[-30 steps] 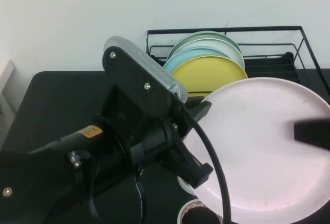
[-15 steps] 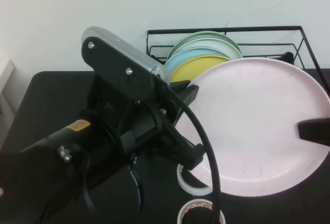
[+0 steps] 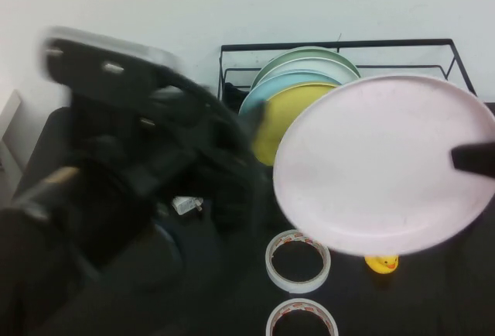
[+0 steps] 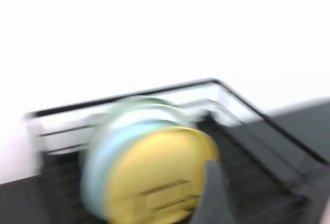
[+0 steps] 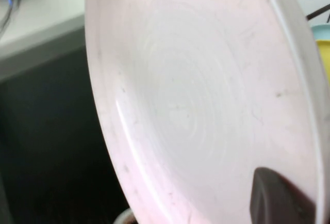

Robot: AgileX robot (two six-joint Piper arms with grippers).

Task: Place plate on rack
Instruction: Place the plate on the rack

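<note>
The pale pink plate (image 3: 379, 166) hangs tilted in the air in front of the black wire rack (image 3: 448, 42). My right gripper (image 3: 473, 158) is shut on the plate's right rim; one dark finger (image 5: 273, 199) lies on the plate's face (image 5: 196, 100) in the right wrist view. My left gripper (image 3: 232, 197) is blurred, left of the plate and apart from it. In the left wrist view one finger (image 4: 214, 193) shows with a wide gap beside it, facing the rack (image 4: 247, 105).
The rack holds a yellow plate (image 3: 286, 111), a light blue plate (image 3: 255, 100) and paler plates behind. Two tape rolls (image 3: 298, 260) (image 3: 302, 320) and a small yellow duck (image 3: 381, 262) lie on the black table below the pink plate. A small white object (image 3: 186, 204) lies by the left arm.
The pink plate has moved toward the rack in the right gripper. The left gripper has come off the plate's left rim and the left arm has swung away to the left.
</note>
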